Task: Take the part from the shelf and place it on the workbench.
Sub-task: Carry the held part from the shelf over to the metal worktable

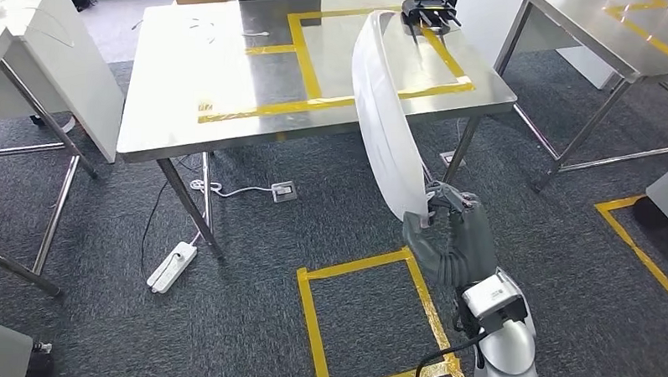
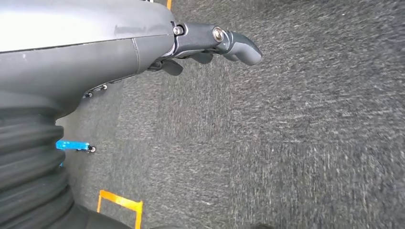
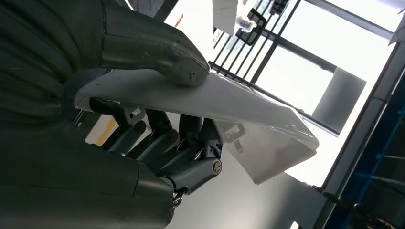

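The part (image 1: 388,115), a long white curved panel, is held up off the floor by its lower end, its upper end reaching across the near edge of the bench (image 1: 234,76) in the head view. It is gripped by the right hand (image 1: 455,230): in the wrist view the thumb (image 3: 157,50) is pressed on the outer face, w/ the darker fingers (image 3: 191,138) curled in beneath against the inner side. The part is carried, not yet set down.

The bench is seen just ahead, steel top marked w/ a yellow tape frame (image 1: 376,85); a black fixture (image 1: 429,14) is parked at the frame's far corner. On the carpet below, a power strip (image 1: 172,267) and its cable (image 1: 230,189) are lying by the bench legs.

The left hand (image 2: 210,43) is hung over the carpet, nothing in it; fingers appear loosely apart, though the angle is poor.

Risks, as judged: the grip is taken at one end only, so the long free end could swing or twist out of the hold. The raised tip could be knocked on the bench edge or the fixture if lowered too early. A trailing cable could be caught by a foot.
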Controlling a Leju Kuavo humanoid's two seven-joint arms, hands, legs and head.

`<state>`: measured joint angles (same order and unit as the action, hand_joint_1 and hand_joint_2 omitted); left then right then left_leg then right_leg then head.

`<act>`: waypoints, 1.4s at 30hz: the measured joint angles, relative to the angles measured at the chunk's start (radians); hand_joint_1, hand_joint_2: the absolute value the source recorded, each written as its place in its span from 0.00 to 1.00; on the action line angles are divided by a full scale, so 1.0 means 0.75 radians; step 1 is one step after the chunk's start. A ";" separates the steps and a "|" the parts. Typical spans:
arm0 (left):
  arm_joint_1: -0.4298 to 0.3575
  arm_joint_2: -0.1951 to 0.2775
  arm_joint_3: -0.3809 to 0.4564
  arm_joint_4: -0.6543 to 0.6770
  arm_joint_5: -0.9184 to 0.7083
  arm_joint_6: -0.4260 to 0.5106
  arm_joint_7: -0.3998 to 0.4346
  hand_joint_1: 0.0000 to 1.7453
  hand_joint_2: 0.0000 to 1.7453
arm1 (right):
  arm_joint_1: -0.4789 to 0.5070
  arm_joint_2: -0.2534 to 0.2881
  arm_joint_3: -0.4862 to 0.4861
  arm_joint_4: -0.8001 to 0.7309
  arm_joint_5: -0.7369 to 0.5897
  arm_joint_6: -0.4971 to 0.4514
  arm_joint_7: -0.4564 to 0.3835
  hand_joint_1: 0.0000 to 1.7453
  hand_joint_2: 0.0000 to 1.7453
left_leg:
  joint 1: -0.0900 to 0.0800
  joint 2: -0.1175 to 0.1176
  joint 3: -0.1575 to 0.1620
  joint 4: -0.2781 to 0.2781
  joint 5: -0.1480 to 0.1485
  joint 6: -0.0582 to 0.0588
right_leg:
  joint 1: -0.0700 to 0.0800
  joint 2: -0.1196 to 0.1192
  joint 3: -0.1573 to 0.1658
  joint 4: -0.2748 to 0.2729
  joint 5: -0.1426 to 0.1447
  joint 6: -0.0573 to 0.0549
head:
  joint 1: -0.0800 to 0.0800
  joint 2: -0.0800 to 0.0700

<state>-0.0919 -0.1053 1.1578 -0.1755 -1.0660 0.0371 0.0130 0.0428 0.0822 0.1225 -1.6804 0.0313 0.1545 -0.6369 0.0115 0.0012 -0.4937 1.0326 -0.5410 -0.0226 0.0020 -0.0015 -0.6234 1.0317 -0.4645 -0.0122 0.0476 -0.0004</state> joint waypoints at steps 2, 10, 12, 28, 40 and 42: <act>-0.001 0.002 0.000 0.000 0.000 -0.002 -0.003 0.00 1.00 | 0.002 -0.002 0.000 0.001 0.000 -0.001 -0.001 1.00 1.00 | 0.000 0.001 -0.008 0.049 -0.002 -0.014 | -0.007 0.002 0.036 -0.013 0.002 -0.020 | -0.004 0.000; 0.008 0.007 0.000 0.001 0.000 -0.004 0.006 0.00 1.00 | 0.014 -0.002 0.000 0.001 -0.004 -0.002 -0.003 1.00 1.00 | -0.002 -0.001 -0.241 0.218 -0.011 -0.009 | -0.004 0.015 0.158 -0.020 -0.090 -0.034 | -0.014 0.000; 0.010 0.008 0.000 0.001 0.000 -0.004 0.006 0.00 1.00 | 0.013 -0.002 0.000 0.003 -0.004 -0.002 -0.003 1.00 1.00 | -0.009 0.000 -0.220 0.067 0.113 0.007 | -0.001 0.016 0.186 -0.016 -0.120 -0.023 | -0.016 0.000; 0.006 0.005 0.001 0.002 -0.004 -0.003 0.004 0.00 1.00 | 0.013 -0.016 0.000 0.019 -0.002 -0.003 -0.001 1.00 1.00 | 0.005 -0.011 0.008 0.000 -0.036 0.021 | -0.016 -0.007 -0.077 0.055 0.021 0.041 | -0.015 0.000; 0.005 0.008 0.000 0.002 -0.009 -0.004 -0.005 0.00 1.00 | -0.012 -0.020 -0.001 0.046 0.016 -0.016 0.008 1.00 1.00 | -0.008 -0.007 -0.263 0.274 -0.149 -0.006 | -0.002 0.011 0.138 0.005 -0.090 -0.036 | -0.023 0.000; 0.009 0.010 0.000 0.002 -0.012 -0.004 -0.001 0.00 1.00 | -0.016 -0.020 -0.001 0.052 0.021 -0.016 0.011 1.00 1.00 | -0.022 -0.008 -0.260 0.124 0.026 0.021 | 0.004 0.013 0.177 0.005 -0.128 -0.032 | -0.023 0.000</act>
<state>-0.0851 -0.0979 1.1577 -0.1740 -1.0747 0.0338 0.0119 0.0312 0.0668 0.1218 -1.6416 0.0467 0.1422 -0.6288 -0.0047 -0.0052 -0.6889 1.1253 -0.5217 -0.0067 0.0048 0.0083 -0.4907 1.0351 -0.5603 -0.0359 0.0301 -0.0004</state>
